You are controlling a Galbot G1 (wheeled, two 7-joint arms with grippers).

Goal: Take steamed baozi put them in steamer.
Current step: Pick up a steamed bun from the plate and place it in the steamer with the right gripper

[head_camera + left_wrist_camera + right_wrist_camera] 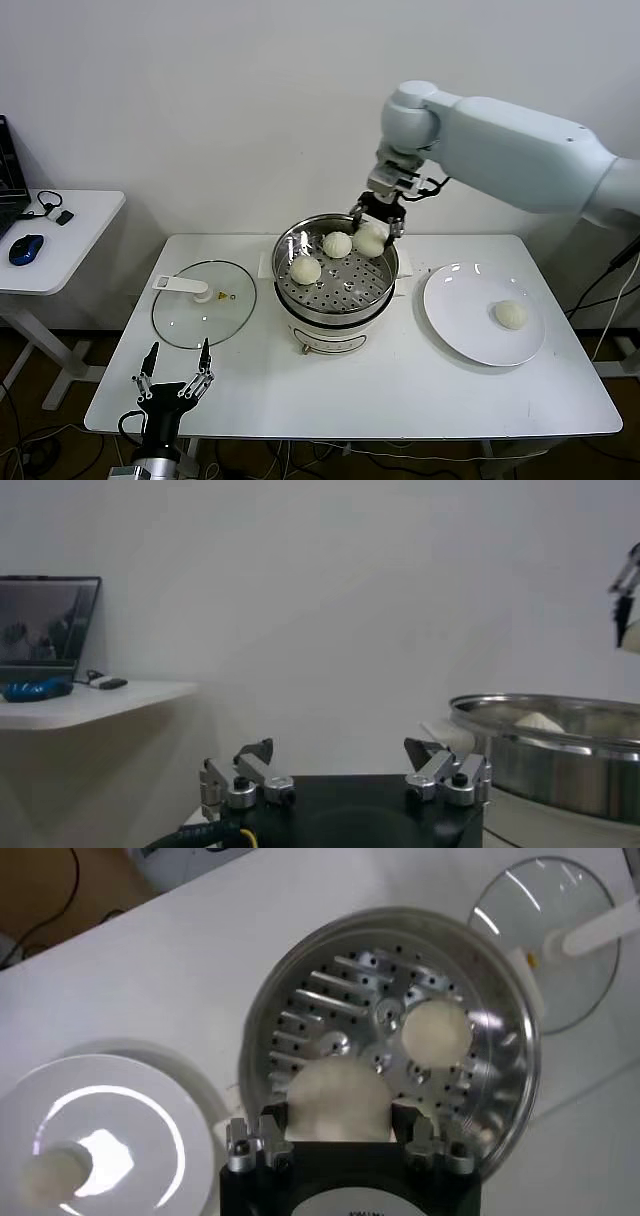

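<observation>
The steamer point(345, 298) stands mid-table, a steel basket on a white pot. Two steamed baozi point(305, 269) point(337, 244) lie on its perforated floor. A third baozi point(369, 240) is at the basket's back right, and my right gripper point(379, 222) is shut on it from above. The right wrist view shows this bun point(335, 1103) filling the gap between the fingers point(262, 1131), over the basket point(500, 1098), beside another bun point(435, 1028). One more baozi point(511, 314) rests on the white plate point(465, 320). My left gripper point(176, 372) is parked open at the table's front left.
A flat glass lid point(205, 305) with a white handle lies left of the steamer. A side desk point(70, 235) with a blue mouse point(25, 248) stands at far left. From the left wrist, the left gripper point(345, 770) faces the room's white wall.
</observation>
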